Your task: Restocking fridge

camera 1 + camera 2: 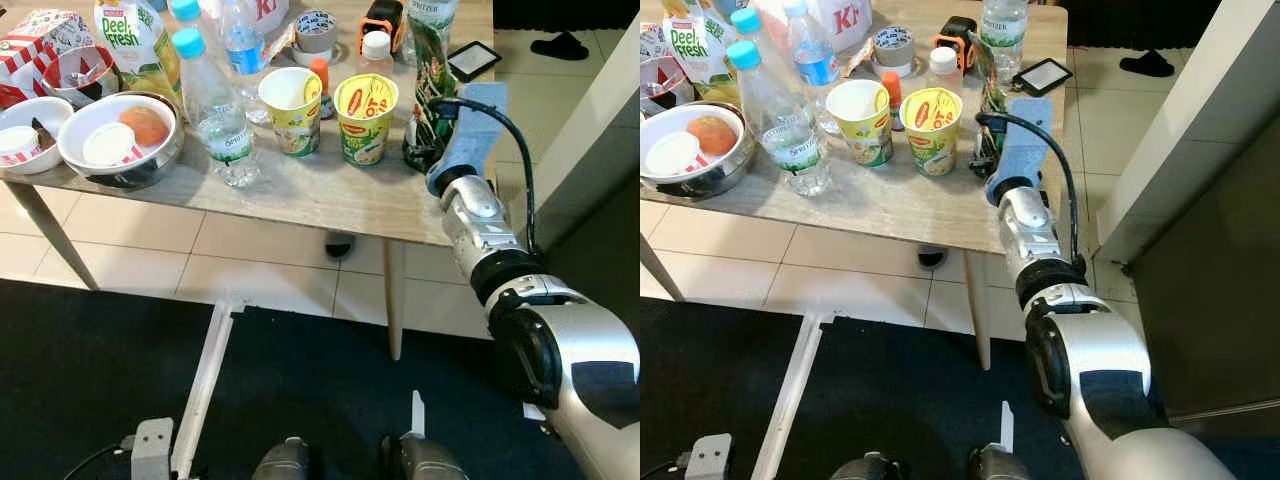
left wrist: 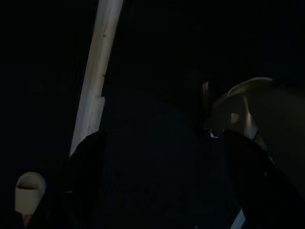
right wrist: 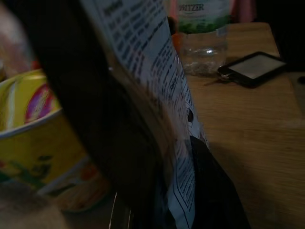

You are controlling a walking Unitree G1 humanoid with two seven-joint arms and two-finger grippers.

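Left eye view has the right arm stretched out over the near right corner of the wooden table (image 1: 330,195), its right gripper (image 1: 428,150) at a dark green snack bag (image 1: 432,75) standing upright just right of a yellow noodle cup (image 1: 365,118). Right wrist view has the bag's printed panel pressed close against the lens (whether the fingers are closed on it cannot be told). A second cup (image 1: 292,108), water bottles (image 1: 215,105), a steel bowl (image 1: 120,135) and a phone (image 1: 474,60) share the tabletop. The left gripper (image 2: 157,191) hangs idle over dark floor, its fingers spread apart.
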